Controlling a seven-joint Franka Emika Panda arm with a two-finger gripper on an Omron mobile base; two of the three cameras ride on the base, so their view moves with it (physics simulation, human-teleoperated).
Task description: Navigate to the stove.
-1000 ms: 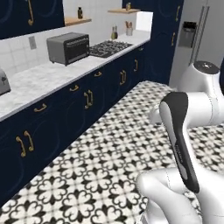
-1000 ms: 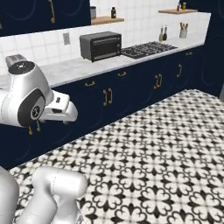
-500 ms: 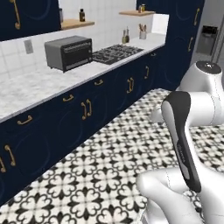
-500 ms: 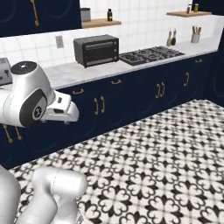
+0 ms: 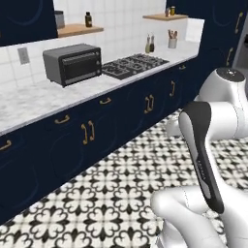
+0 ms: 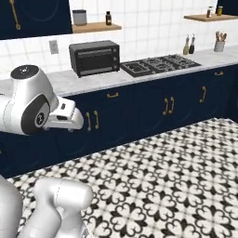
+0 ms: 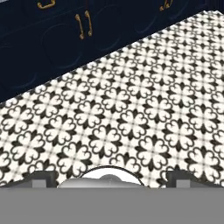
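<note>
Jaws: two dark tips at the bottom edge of the hand view, well apart, nothing between them — gripper (image 7: 112,178) spread and empty, aimed down at the patterned floor (image 7: 131,109). No grasp needed; this is a driving step.

Stove (image 5: 134,65) sits flush in the marble counter (image 5: 43,99), just right of the toaster oven (image 5: 72,63), with bottles (image 5: 149,44) and a utensil cup (image 5: 172,41) beyond its far end. Its long axis runs along the counter.

From the arm, stove lies ahead and to the right in the right base view (image 6: 160,64), still across open floor. Judgement: partway there; base should close in and square up to the cabinet front below the stove.
</note>
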